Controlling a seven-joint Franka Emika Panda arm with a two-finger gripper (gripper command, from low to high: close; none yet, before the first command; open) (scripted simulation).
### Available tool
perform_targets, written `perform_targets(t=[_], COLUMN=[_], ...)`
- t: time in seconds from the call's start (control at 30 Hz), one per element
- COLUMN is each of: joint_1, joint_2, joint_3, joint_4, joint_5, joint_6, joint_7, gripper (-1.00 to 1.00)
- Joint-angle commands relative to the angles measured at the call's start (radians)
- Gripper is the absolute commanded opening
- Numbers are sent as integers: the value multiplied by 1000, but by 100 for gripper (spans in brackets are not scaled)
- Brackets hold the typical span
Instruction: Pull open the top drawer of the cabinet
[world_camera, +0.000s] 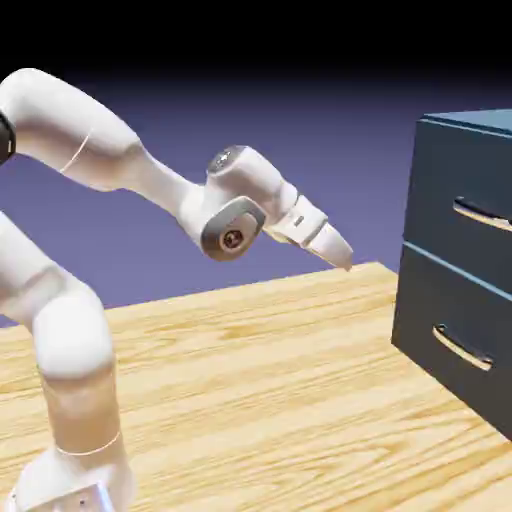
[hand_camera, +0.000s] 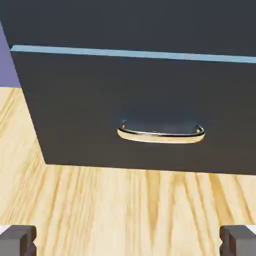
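Observation:
The dark navy cabinet (world_camera: 440, 150) stands at the exterior view's right edge, on the wooden table. Its top drawer (world_camera: 450, 225) is flush with the front and carries a slim curved metallic handle (world_camera: 481, 214). My gripper (world_camera: 342, 256) hangs in the air to the left of the cabinet, well short of it, pointing down and toward it. In the hand view the fingertips (hand_camera: 18, 240) sit at the two bottom corners, wide apart, so the gripper (hand_camera: 128, 241) is open and holds nothing. That view shows only a strip of the top drawer (hand_camera: 130, 22) above a pale seam.
The lower drawer (hand_camera: 100, 100) fills most of the hand view, with its own handle (hand_camera: 161, 134) just right of centre; in the exterior view it is the lower drawer (world_camera: 440, 320). The wooden table (world_camera: 260, 380) runs from the robot's base to the cabinet's foot.

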Motion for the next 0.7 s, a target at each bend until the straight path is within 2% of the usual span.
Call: perform_targets(t=[0.0, 0.67], joint_1=[19, 402], joint_2=[27, 557], joint_3=[-26, -536], joint_4=[12, 255], joint_5=[44, 913], joint_6=[-10, -213], joint_7=[-2, -32], gripper=[100, 100])
